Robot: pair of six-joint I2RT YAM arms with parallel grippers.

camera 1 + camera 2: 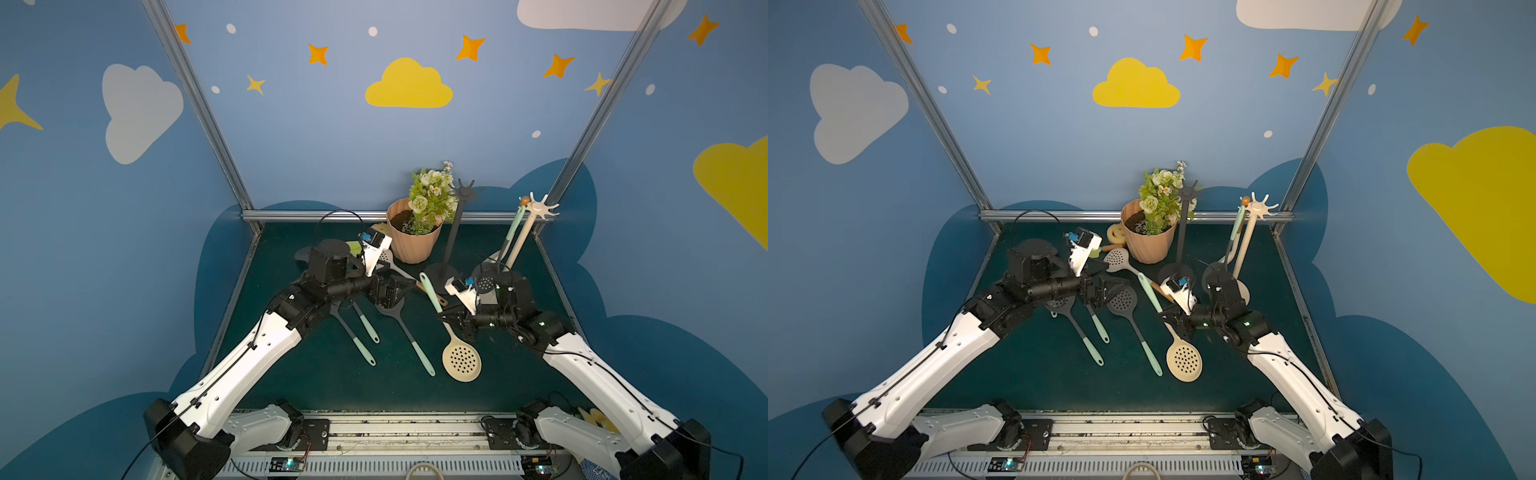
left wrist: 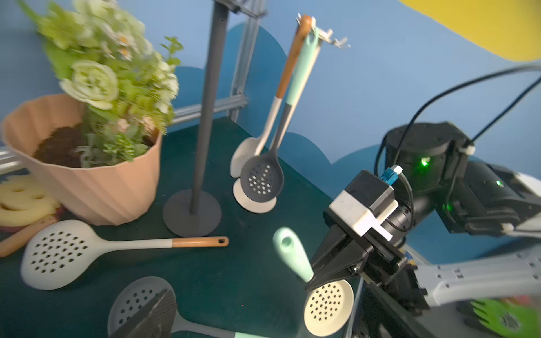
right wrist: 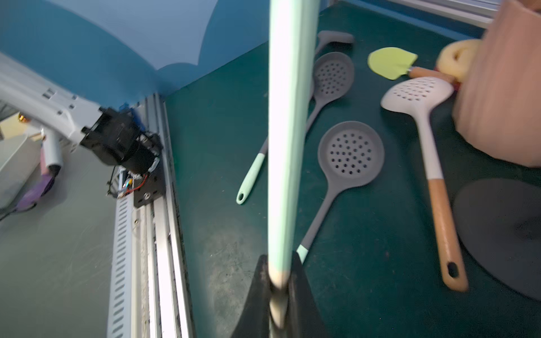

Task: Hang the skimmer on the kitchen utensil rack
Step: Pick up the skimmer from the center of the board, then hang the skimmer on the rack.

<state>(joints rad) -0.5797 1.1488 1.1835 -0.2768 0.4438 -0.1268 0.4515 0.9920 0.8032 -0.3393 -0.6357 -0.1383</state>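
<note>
Cream skimmer (image 1: 460, 360) with mint handle at 4 o'clock over the green mat (image 1: 332, 386), head toward 5 o'clock, handle slanting toward 11. Pinched at the handle's lower end by the right gripper (image 3: 279, 260), clamped tight. Off at 10 o'clock, the left gripper (image 1: 390, 286), spread wide with nothing held, above a grey skimmer (image 1: 409, 336). Farther out at 1 o'clock, cream utensil rack (image 1: 525, 235), two utensils hanging; dark grey rack (image 1: 454, 232) at 12.
</note>
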